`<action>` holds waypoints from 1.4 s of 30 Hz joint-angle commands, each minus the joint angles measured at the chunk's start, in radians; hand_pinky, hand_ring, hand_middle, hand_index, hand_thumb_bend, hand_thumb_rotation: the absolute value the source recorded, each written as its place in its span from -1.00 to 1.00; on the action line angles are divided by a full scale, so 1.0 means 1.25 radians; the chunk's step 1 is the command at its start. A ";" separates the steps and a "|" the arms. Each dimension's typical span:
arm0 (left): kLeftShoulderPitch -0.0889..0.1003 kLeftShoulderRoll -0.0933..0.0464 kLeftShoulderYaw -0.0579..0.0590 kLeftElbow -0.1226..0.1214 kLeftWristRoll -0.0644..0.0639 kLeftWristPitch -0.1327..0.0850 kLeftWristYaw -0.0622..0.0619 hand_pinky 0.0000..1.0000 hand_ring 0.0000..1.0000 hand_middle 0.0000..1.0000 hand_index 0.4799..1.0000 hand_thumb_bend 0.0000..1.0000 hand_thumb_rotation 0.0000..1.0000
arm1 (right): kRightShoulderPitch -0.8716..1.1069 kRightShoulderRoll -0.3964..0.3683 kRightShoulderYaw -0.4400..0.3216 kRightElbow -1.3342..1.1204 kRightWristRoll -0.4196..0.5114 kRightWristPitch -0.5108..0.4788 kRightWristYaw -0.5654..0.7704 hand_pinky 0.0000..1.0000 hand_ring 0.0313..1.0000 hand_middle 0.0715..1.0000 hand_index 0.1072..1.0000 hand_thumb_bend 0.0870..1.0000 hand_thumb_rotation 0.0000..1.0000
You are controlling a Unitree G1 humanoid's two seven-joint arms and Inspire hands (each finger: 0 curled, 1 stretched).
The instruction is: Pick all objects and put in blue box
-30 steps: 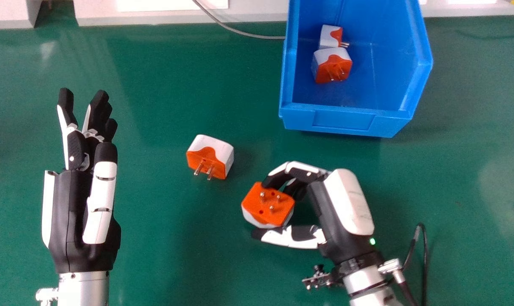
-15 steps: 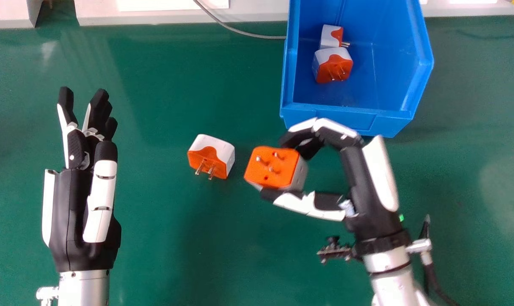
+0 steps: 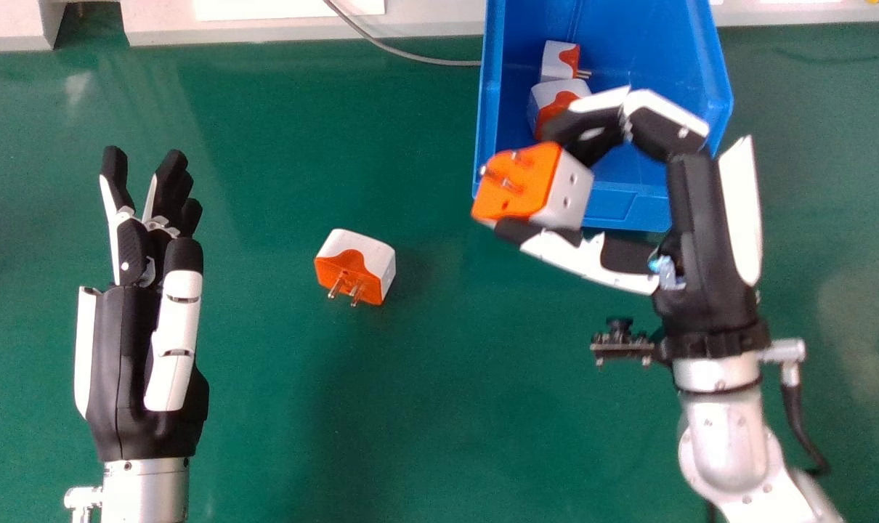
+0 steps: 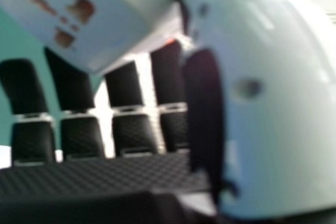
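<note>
Right hand [image 3: 694, 225] had an orange/white adapter [image 3: 527, 196] pinched btwn thumb & curled fingers, pins away from palm. In head view, held adapter overlapped the blue box's [image 3: 614, 207] near left corner. Past the fingertips, a 2nd adapter [image 3: 548, 96] & 3rd adapter [image 3: 558, 59] lay in box. Left of hand, 4th adapter [image 3: 374, 254] sat on bench [image 3: 425, 407]; farther left, left hand [image 3: 131, 349], fingers straight.
</note>
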 commanded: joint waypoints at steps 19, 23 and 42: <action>-0.005 0.004 -0.001 0.003 -0.016 -0.010 -0.022 1.00 0.98 0.93 0.80 -0.28 0.40 | -0.528 -0.056 -0.046 0.444 -0.094 0.159 -0.168 -0.28 -0.20 -0.11 -0.10 -0.05 -1.00; -0.002 0.007 0.000 0.000 -0.023 -0.008 -0.029 1.00 0.98 0.93 0.80 -0.28 0.39 | -0.587 -0.056 -0.014 0.523 -0.096 0.220 -0.173 -0.27 -0.20 -0.11 -0.10 -0.05 -1.00; -0.002 0.014 0.008 -0.001 -0.018 -0.017 -0.027 1.00 0.97 0.93 0.77 -0.29 0.36 | -0.645 -0.036 0.090 0.626 -0.112 0.471 -0.099 -0.24 -0.25 -0.13 -0.09 -0.06 -1.00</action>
